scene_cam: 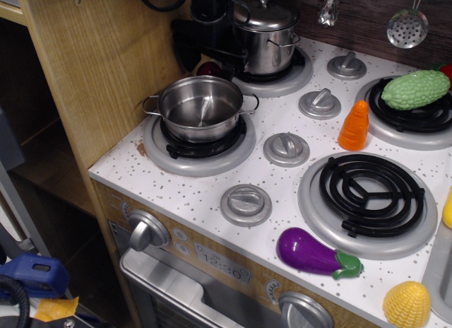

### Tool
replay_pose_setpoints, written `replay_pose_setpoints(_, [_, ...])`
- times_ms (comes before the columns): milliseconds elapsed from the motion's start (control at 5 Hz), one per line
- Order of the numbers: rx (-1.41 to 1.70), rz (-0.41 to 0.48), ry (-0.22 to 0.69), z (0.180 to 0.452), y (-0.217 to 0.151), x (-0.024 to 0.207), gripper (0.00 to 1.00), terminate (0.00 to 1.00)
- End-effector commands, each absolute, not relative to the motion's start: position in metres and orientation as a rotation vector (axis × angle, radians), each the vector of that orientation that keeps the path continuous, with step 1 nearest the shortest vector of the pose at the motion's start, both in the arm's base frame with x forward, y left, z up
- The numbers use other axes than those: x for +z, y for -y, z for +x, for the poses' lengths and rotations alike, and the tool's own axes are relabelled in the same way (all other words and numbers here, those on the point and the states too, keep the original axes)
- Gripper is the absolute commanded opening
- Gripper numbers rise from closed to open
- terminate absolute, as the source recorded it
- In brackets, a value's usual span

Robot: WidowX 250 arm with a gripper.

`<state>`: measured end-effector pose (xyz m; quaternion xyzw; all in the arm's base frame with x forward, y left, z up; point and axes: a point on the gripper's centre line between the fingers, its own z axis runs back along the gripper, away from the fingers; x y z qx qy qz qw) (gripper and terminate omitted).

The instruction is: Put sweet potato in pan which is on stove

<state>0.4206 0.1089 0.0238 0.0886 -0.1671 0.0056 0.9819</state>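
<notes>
The sweet potato [209, 68] is a dark red rounded toy lying on the stove [282, 179] at the back left, between the wooden wall and the lidded pot; only its top shows behind the pan. The pan [201, 107] is a shallow shiny steel pot with two loop handles, empty, on the front left burner. My black gripper [206, 58] hangs just above the sweet potato. Its fingers look spread to either side of the toy, so it reads as open and holds nothing.
A taller lidded steel pot [265, 32] stands on the back left burner, right beside the gripper. An orange carrot [354, 126], a green bumpy vegetable [415, 89], a purple eggplant [314, 252] and a yellow toy [407, 304] lie to the right. A wooden wall [106, 66] borders the left.
</notes>
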Motion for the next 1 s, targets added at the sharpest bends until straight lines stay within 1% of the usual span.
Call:
replay_pose_setpoints(0, [0.023, 0.157, 0.369, 0.431, -0.117, 0.029, 1.00, 0.00])
replay_pose_setpoints(200, [0.030, 0.160, 0.369, 0.435, -0.117, 0.025, 0.00, 0.00])
replay_pose_setpoints(400, [0.038, 0.173, 0.371, 0.434, -0.117, 0.033, 0.00, 0.00])
replay_pose_setpoints(600, [0.040, 0.212, 0.366, 0.432, -0.118, 0.054, 0.00, 0.00])
replay_pose_setpoints(800, [0.018, 0.279, 0.390, 0.429, -0.121, 0.083, 0.00, 0.00])
